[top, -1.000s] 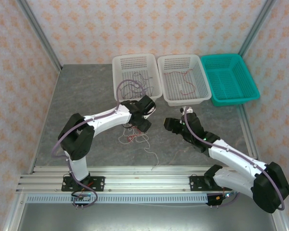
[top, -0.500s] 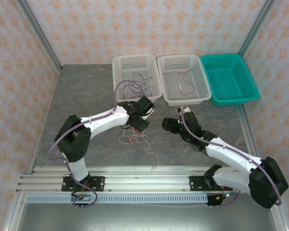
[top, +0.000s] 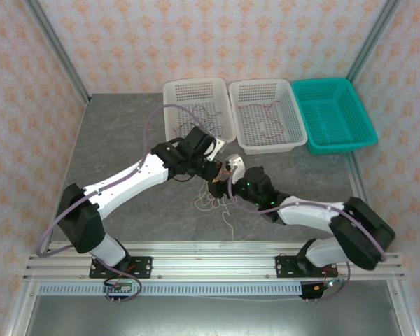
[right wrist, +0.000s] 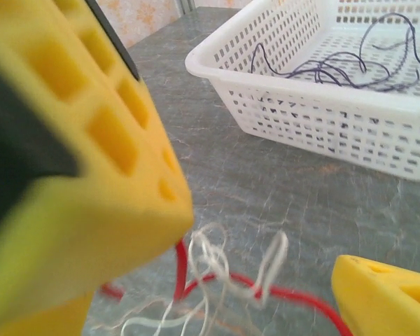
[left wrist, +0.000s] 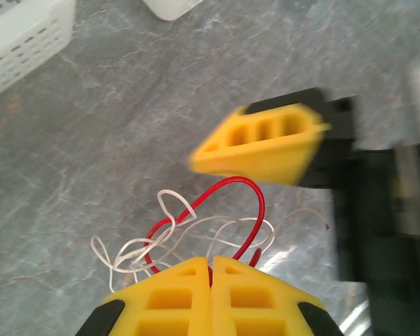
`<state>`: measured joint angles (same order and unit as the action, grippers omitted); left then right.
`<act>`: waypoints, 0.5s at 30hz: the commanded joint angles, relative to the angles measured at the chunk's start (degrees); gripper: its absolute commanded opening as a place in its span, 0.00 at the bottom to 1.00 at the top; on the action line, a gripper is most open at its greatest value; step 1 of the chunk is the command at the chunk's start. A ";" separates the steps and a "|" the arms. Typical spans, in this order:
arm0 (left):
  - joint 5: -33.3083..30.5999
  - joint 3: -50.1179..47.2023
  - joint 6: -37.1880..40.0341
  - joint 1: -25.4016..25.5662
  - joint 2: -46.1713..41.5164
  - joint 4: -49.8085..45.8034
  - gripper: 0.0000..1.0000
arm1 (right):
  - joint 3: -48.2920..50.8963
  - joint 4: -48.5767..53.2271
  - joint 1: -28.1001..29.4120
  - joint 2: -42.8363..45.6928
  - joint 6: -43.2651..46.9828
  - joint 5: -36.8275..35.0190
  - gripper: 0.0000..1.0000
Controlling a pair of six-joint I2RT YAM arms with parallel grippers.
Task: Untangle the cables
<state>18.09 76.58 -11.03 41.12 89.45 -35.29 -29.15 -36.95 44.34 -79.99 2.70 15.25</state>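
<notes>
The left white basket (top: 196,105) is already holding a few dark cables (top: 196,122), which are lying loose and apart from the rest, so part of the sorting is looking done. Just in front of that basket, over the grey table (top: 126,147), the left gripper (left wrist: 211,269) is pinching a red cable (left wrist: 250,192) with its pads pressed together. The wire is arching up out of the closed tips in a loop. The tangle (top: 211,203) is hanging from the gripper's tips, and pale white cables (left wrist: 171,234) are looping around and through the red one.

The right gripper (right wrist: 210,290) is hanging in front of the basket and to its right, facing the left one. Its jaws are spread wide and holding nothing, with red and white strands showing in the gap between them.

Right beside the basket, the middle white basket (top: 266,91) is carrying another red strand (top: 269,120). The teal basket (top: 334,115), furthest from it, is showing no wire that I can make out.

By my reckoning the job is sitting around its middle: dark and red pieces are lying separated, while the red-and-white knot is waiting to be pulled apart.
</notes>
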 commanded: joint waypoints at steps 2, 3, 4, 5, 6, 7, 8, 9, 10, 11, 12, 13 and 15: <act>5.07 0.68 -4.82 -0.21 -3.38 2.48 0.00 | -5.44 -11.56 0.32 -9.00 5.71 -4.49 0.60; 5.25 0.67 -5.29 -0.38 -4.44 2.59 0.00 | -6.23 -11.61 0.34 -11.25 5.40 -7.13 0.45; 5.29 0.68 -5.78 -0.65 -5.35 2.70 0.00 | -6.66 -11.93 0.31 -13.15 5.08 -9.26 0.34; 5.53 0.60 -6.48 -1.22 -6.73 2.88 0.00 | -6.56 -12.81 0.31 -15.15 4.67 -10.91 0.24; 5.73 0.44 -7.31 -2.07 -8.26 3.15 0.00 | -6.10 -13.89 0.31 -16.85 3.98 -11.80 0.19; 6.25 0.06 -8.22 -2.79 -9.63 3.76 0.00 | -5.51 -14.92 0.33 -18.14 3.25 -12.24 0.18; 7.24 -0.53 -9.40 -4.07 -11.48 4.72 0.00 | -4.86 -15.49 0.23 -19.36 1.91 -12.89 0.19; 8.19 -1.24 -10.74 -5.61 -13.51 5.91 0.00 | -4.32 -15.61 0.14 -20.41 0.42 -13.93 0.22; 8.91 -1.87 -11.84 -6.99 -15.10 6.86 0.00 | -3.86 -15.52 0.02 -21.15 -1.17 -14.83 0.25; 9.70 -2.48 -13.17 -8.66 -16.96 7.99 0.00 | -3.28 -15.52 -0.27 -21.97 -2.85 -15.94 0.27; 10.37 -2.90 -14.36 -10.17 -18.60 8.78 0.00 | -2.67 -15.65 -0.62 -22.68 -4.57 -16.71 0.27; 10.80 -3.13 -15.28 -11.50 -19.84 9.28 0.00 | -2.01 -15.94 -1.14 -23.20 -5.89 -16.83 0.27; 11.27 -3.43 -16.50 -13.94 -22.21 9.58 0.00 | -0.71 -17.27 -2.11 -23.99 -8.25 -16.39 0.29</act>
<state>25.19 72.16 -23.46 29.78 73.34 -31.94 -33.61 -58.65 44.75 -100.82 -0.03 4.25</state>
